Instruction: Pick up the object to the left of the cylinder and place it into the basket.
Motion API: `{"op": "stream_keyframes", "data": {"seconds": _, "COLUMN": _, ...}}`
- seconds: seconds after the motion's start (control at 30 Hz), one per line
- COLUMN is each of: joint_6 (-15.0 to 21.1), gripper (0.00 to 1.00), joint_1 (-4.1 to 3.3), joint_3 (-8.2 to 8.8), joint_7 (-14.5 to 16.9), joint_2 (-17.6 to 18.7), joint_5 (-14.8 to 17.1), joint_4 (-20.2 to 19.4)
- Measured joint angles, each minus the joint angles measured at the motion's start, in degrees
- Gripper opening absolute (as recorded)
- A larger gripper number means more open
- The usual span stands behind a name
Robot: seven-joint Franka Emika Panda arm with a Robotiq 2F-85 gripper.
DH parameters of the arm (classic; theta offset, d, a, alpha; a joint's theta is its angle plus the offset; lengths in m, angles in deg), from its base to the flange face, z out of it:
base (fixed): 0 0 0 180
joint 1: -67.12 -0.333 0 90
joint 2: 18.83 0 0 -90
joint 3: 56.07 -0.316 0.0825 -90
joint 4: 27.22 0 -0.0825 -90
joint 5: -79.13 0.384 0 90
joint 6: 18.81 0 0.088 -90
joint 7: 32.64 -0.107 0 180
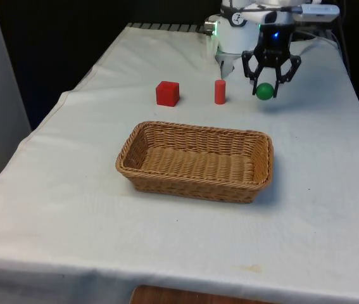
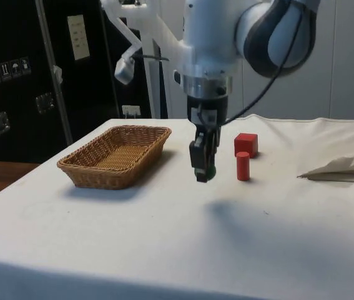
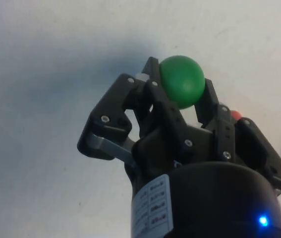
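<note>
Green ball (image 1: pixel 264 91) is pinched in the pincer (image 1: pixel 265 92) just off the surface, so I'd lift higher before swinging over the basket (image 1: pixel 142 136) rim.

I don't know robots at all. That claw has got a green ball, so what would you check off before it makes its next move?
1. Grip: the gripper has its fingers closed on the green ball. Ok.
2. Ball lifted off the cloth: it casts a shadow below itself in the front view. Ok.
3. Right object: the gripper has the ball, which was on the front view's right of the red cylinder; the red cube stands on its left. From the robot's side the ball is to the left. Cannot tell.
4. Basket has room inside. Ok.
5. Path to the basket: cylinder and cube stand beside it, not across. Ok.
</note>
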Motion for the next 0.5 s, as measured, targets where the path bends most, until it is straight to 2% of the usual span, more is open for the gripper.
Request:
{"op": "stream_keyframes", "data": {"seconds": 0.27, "joint_6": -6.36, "gripper": 0.01, "joint_1": 0.06, "joint_3": 0.57, "joint_7": 0.46, "joint_2": -3.50, "joint_5": 0.00, "joint_4": 2.52}}
{"op": "stream_keyframes", "data": {"seconds": 0.5, "joint_6": -10.03, "gripper": 0.01, "joint_1": 0.06, "joint_3": 1.26, "joint_7": 1.38, "joint_2": -5.04, "joint_5": 0.00, "joint_4": 4.64}}
